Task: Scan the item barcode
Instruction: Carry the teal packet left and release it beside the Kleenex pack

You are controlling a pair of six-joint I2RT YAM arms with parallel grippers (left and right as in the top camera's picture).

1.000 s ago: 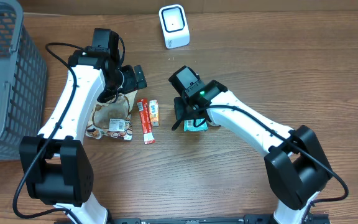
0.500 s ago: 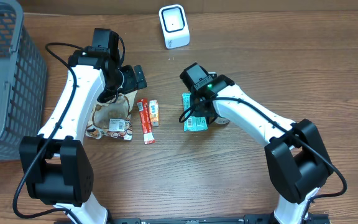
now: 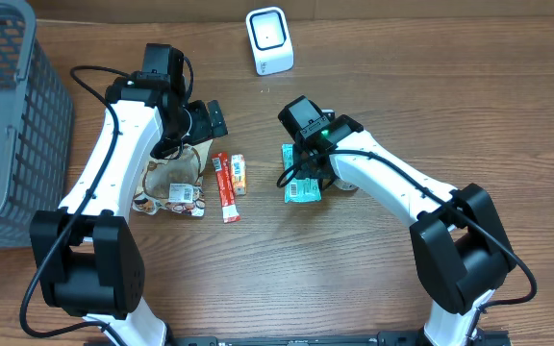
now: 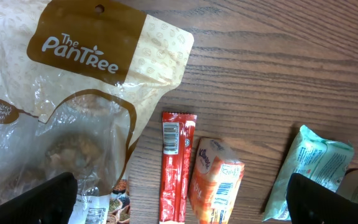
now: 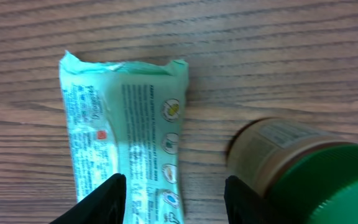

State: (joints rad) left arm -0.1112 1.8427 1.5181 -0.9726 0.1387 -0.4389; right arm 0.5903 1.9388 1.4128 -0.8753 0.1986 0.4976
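Two grippers, both released. The right gripper (image 5: 176,198) hangs parted over the teal packet (image 5: 123,124), left of the green-lidded jar (image 5: 303,174); the left gripper (image 4: 179,202) gapes wide above the red stick (image 4: 178,149).

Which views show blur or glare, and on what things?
Right wrist view: the green-lidded jar is out of focus, the teal packet sharper. Left wrist view: glare on the clear window of the snack bag. Overhead view: even light.

overhead looks down; close wrist views share the teal packet (image 3: 301,190).
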